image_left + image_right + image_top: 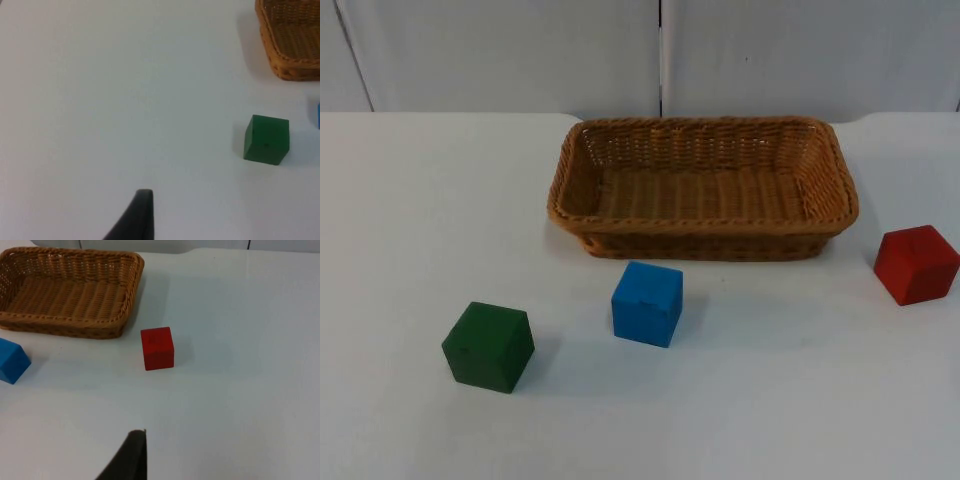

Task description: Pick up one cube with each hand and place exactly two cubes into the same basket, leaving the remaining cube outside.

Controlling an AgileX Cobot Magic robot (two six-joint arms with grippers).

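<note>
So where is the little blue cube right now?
In the top view the blue wooden cube sits on the white table, just in front of the woven wicker basket, right of the green cube.

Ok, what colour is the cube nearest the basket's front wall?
Blue cube, clearest in the top view, just before the basket.

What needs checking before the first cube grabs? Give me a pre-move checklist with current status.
1. Wicker basket holds no cubes yet: ok.
2. Green cube stands free on the white table, apart from the blue cube: ok.
3. Red cube sits clear of the basket's right end: ok.
4. All three cubes outside the basket: ok.
5. Left gripper's fingertip is short of the green cube: ok.
6. Both grippers open: cannot tell.
</note>
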